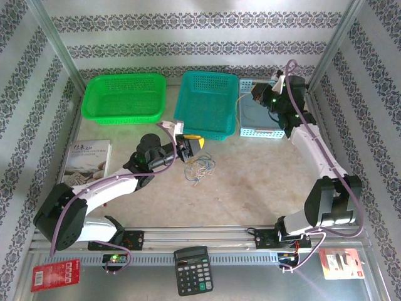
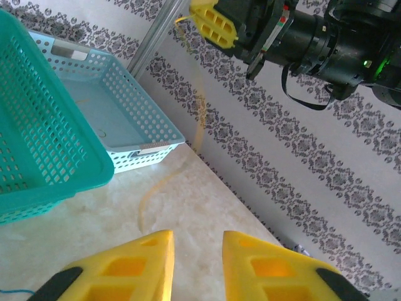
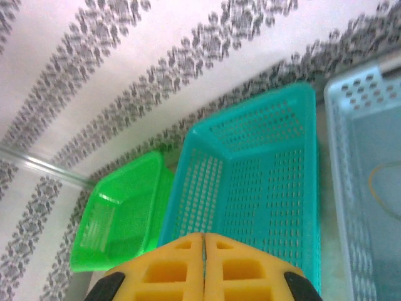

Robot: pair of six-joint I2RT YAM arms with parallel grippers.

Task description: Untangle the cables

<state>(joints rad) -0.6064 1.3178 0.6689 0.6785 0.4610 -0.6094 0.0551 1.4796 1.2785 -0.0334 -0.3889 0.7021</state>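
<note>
while right gripper (image 3: 204, 244) hung over light-blue tray (image 1: 254, 132): jaws pressed tog., no gap. in left wrist view a thin yellow cable (image 2: 200, 110) ran down from its tips, so prob. pinched there, tho the pinch itself was too small to confirm.
yellow cable: blurred line that dropped past the tray corner onto the table (image 1: 250, 182) and curved twd left gripper (image 2: 197, 241) w/o touching it.
tray: a yellow loop lay on its floor in right wrist view; same strand or another, couldn't tell.
left gripper: part open, narrow gap betw. its jaws, nothing in it; sat high near teal basket (image 1: 207, 128), aimed at the tray.
cables (image 1: 199, 168): small tangle of blue, yellow & whitish loops on the table, just beside left gripper, well apart from right gripper.
step: judged as bringing one already separate strand to the tray, right side carrying, left side free.
progress: early; most loops looked bunched tog.
next: left shd prob. come down on the tangle & pin it, so the yellow strand could slide clear w/o dragging the lot. called for a careful line-up of v. thin wire.
</note>
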